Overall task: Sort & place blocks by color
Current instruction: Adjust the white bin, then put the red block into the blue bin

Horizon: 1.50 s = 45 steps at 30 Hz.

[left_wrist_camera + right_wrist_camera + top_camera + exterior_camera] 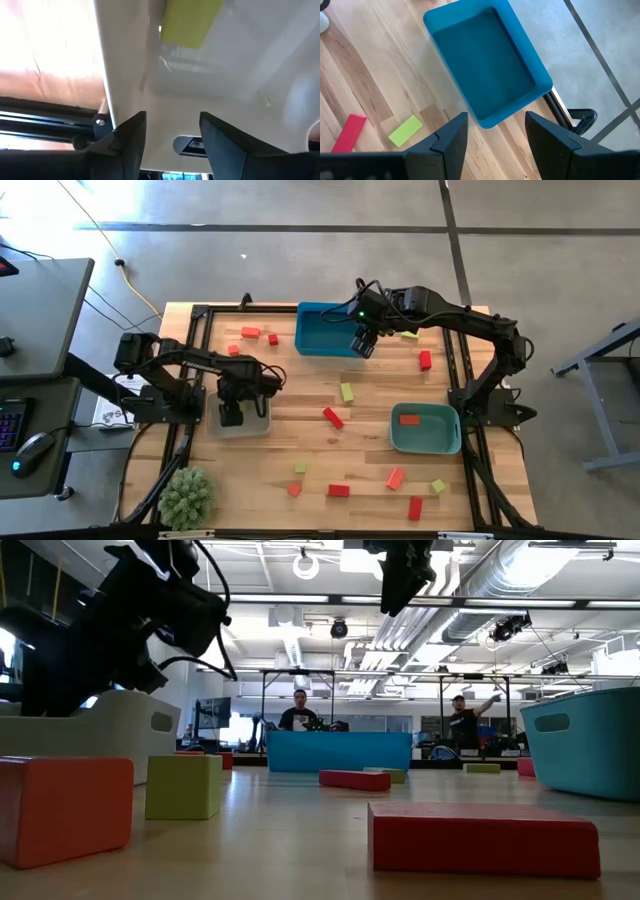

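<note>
Red, orange-red and yellow-green blocks lie scattered on the wooden table, for example a red one (332,417) and a yellow-green one (347,391) near the middle. One orange-red block (408,419) lies in the teal tray (447,442). My left gripper (232,417) (170,132) is open and hangs over the beige tray (258,423), where a yellow-green block (190,22) rests on the tray floor ahead of the fingers. My right gripper (362,347) (495,135) is open, empty and raised over the near right corner of the blue tray (318,330) (490,60).
Several blocks lie along the near edge, such as the red block (339,490) and the orange-red one (395,478). Red blocks (250,332) sit left of the blue tray. A fuzzy green plant ball (187,498) stands at the near left corner. People stand in the room beyond the table.
</note>
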{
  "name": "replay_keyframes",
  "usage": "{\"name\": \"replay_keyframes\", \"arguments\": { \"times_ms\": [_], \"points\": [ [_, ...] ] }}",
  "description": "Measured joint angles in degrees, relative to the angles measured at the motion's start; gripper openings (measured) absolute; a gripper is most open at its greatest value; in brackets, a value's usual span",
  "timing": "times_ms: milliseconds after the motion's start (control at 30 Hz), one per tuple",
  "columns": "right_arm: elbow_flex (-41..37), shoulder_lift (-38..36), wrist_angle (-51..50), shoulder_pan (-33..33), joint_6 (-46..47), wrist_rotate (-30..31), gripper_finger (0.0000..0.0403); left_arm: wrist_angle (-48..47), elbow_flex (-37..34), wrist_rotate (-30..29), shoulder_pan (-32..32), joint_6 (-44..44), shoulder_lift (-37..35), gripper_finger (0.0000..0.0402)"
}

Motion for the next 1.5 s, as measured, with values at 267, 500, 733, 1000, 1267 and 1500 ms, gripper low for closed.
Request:
{"name": "replay_keyframes", "arguments": {
  "times_ms": [267,500,733,1000,1267,1500],
  "points": [
    [0.0,0.0,0.0,0.0,0.1,0.0,0.0186,-2.1,0.0,-4.6,1.1,2.0,0.0,0.0172],
    [0.0,0.0,0.0,0.0,0.1,-0.1,0.0186,-2.3,0.0,-4.7,1.7,1.2,0.0,0.0172],
    [0.0,0.0,0.0,0.0,1.3,-0.1,0.0186,-2.7,0.6,1.5,1.6,1.0,0.0,0.0172],
    [0.0,0.0,0.0,0.0,6.5,-2.7,0.0186,-3.6,4.4,1.5,1.2,1.0,-5.6,0.0172],
    [0.0,0.0,-0.1,0.1,10.8,-6.1,0.0186,-3.7,8.0,1.2,1.3,-1.5,-14.3,0.0172],
    [0.0,0.0,-0.4,1.0,18.1,-9.3,0.0186,-0.1,10.3,-4.3,1.3,-5.2,-21.0,0.0172]
  ]
}}
